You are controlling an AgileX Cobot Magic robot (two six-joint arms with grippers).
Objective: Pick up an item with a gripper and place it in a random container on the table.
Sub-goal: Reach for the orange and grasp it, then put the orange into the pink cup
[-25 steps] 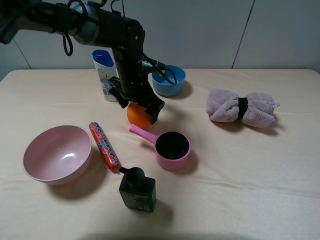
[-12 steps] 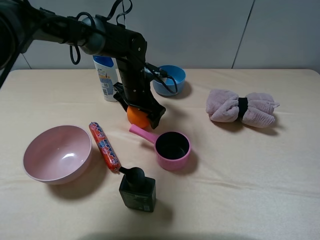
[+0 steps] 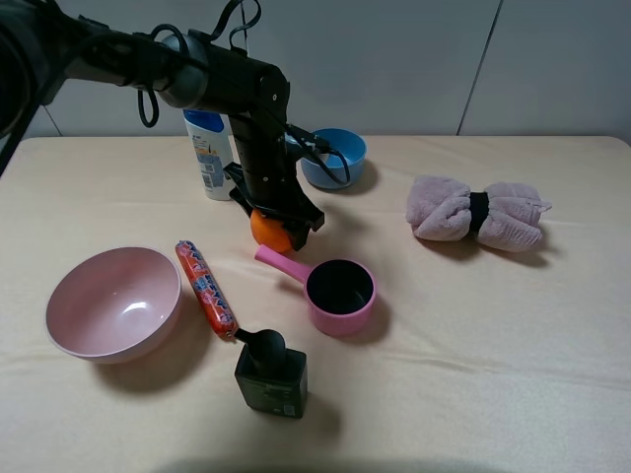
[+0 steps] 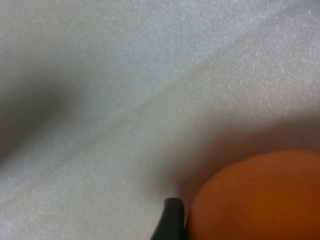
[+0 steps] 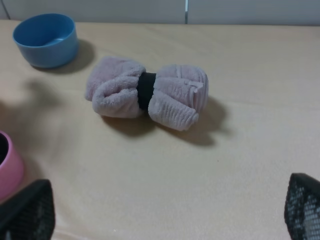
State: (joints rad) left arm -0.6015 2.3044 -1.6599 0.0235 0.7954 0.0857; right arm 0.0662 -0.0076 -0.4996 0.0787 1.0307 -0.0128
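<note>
Saucepan (image 3: 336, 323) handle – twd orange (image 3: 264, 230) (back-left)

This looks like a robotics lab rather than a home: a table (image 3: 513, 394) under a pale beige cloth stands before a bare grey panelled wall (image 3: 414, 59) at twelve o'clock. A cabled black robot arm (image 3: 197, 74) reaches in from ten o'clock over unrelated props, a pink bowl (image 3: 113, 304) at eight o'clock and a rolled towel (image 3: 478, 212) at two o'clock.

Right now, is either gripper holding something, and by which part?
Left gripper straddles the orange at its sides, one fingertip against its skin; a firm grip cannot be told. Right gripper holds nothing.
</note>
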